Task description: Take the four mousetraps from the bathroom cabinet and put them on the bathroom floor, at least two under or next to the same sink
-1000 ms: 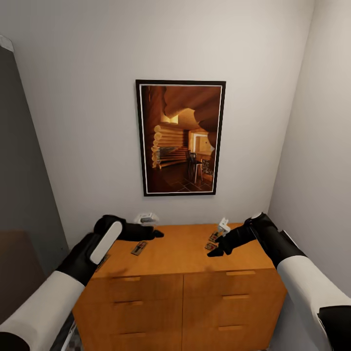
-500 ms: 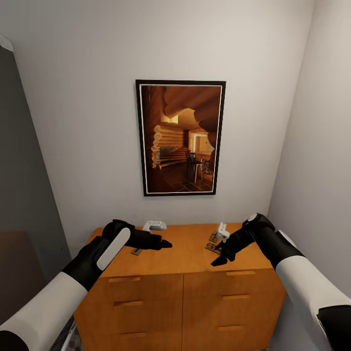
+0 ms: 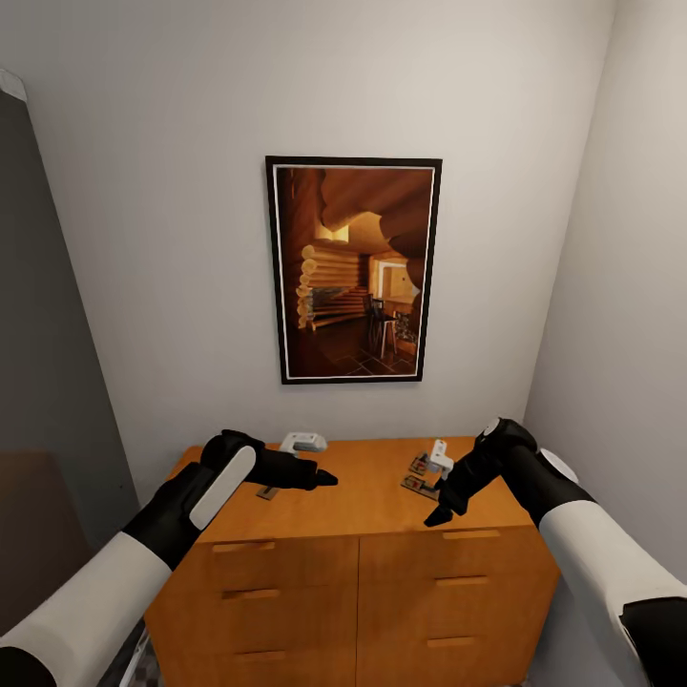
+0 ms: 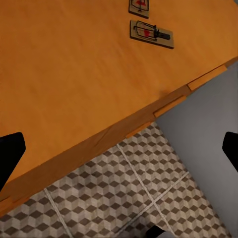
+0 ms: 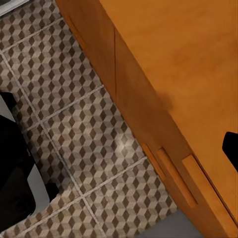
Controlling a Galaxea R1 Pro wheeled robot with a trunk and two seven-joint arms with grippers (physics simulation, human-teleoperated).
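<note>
Now right hand (image 3: pixel 441 515) lower, nearer cabinet (image 3: pixel 353 496) front edge.

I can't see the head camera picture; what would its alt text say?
Two black robot arms reach over an orange-brown wooden cabinet with drawers, the left pincer and right pincer hovering above its top. Small mousetraps lie on the top near the right arm, another by the left. A framed picture of a log cabin interior hangs on the pale wall behind.
</note>
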